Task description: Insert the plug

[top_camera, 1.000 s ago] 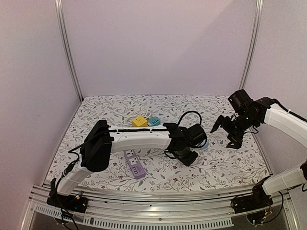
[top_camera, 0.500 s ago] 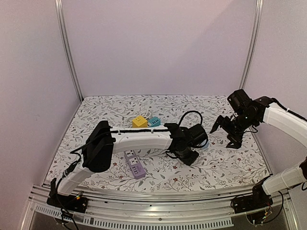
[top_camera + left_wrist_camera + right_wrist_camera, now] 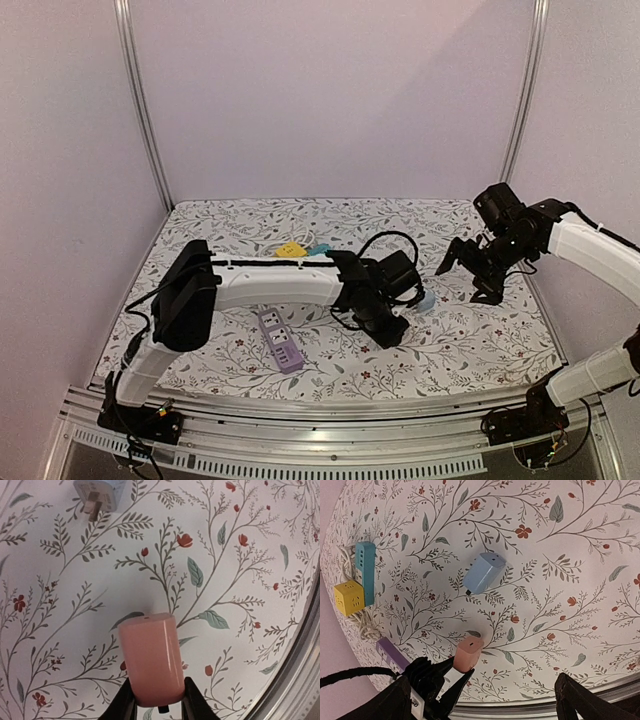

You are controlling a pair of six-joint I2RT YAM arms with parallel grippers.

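The left gripper [image 3: 157,706] pinches a pink plug [image 3: 151,657] by one end between its black fingers [image 3: 123,703]. The plug's rounded body points out low over the middle of the floral-patterned table [image 3: 220,225]. Whether it touches the surface cannot be told, and its prongs are hidden. A light blue plug [image 3: 484,572] lies on its side near the pink one but apart from it, its metal prongs showing in the left wrist view. The right gripper [image 3: 465,276] hangs above the table's right side, jaws spread wide and holding nothing. A purple power strip [image 3: 281,341] lies toward the table's near edge beside the left arm, well apart from the pink plug. Farther back, a yellow cube socket [image 3: 348,598] and a teal power strip [image 3: 365,570] sit side by side next to a white cable [image 3: 364,629].
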